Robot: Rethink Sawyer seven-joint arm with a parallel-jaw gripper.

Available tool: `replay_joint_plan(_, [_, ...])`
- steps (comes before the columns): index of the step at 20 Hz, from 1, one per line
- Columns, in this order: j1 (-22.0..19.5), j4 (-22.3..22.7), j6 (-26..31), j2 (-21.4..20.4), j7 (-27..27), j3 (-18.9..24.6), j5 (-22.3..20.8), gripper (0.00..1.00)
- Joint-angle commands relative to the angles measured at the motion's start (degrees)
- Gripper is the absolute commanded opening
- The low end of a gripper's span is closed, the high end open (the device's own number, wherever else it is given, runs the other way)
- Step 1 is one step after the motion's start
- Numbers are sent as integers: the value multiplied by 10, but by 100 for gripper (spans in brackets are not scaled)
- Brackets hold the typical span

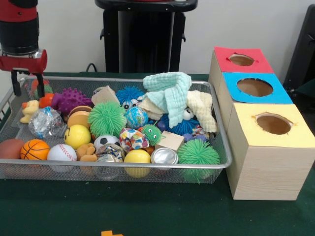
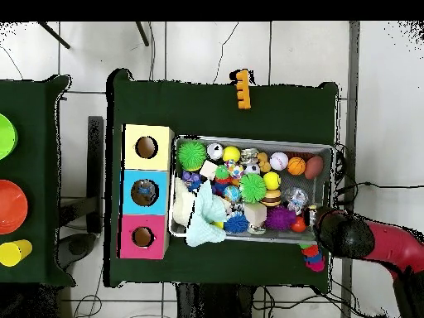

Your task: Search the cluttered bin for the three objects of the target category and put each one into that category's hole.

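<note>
The wire-mesh bin [image 1: 123,79] sits on the green table, heaped with toys. Among them are a basketball [image 1: 34,149], a baseball [image 1: 61,153], a yellow smiley ball [image 1: 77,136], green spiky balls [image 1: 107,118], a purple spiky toy [image 1: 71,100] and a mint cloth [image 1: 170,91]. My gripper [image 1: 27,87] hangs above the bin's far left corner, open and empty. In the overhead view the arm's wrist [image 2: 339,234] covers the bin's [image 2: 248,138] lower right corner. A wooden box stands beside the bin with a red hole [image 1: 241,60], a blue hole [image 1: 254,87] and a yellow hole [image 1: 273,124].
An orange piece [image 1: 112,233] lies at the table's front edge and also shows in the overhead view [image 2: 242,89]. A second green table at the overhead left holds a green dish [image 2: 4,137], an orange dish [image 2: 10,205] and a yellow cup [image 2: 15,251].
</note>
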Motion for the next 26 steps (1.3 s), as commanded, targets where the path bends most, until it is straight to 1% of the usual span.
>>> replay_joint_plan(1, [-10, 47, -32, 37, -37, -15, -60, 100])
replay_joint_plan(8, [2, 50, -42, 44, -21, -16, -80, 100])
replay_joint_plan(13, [9, 41, -43, 53, -18, -10, -85, 100])
replay_joint_plan(17, [5, 42, -46, 49, -20, -6, -87, 100])
replay_joint_plan(21, [10, 25, -49, 62, -21, -5, -93, 100])
replay_joint_plan(26, [19, 3, -71, 82, -8, -15, -107, 100])
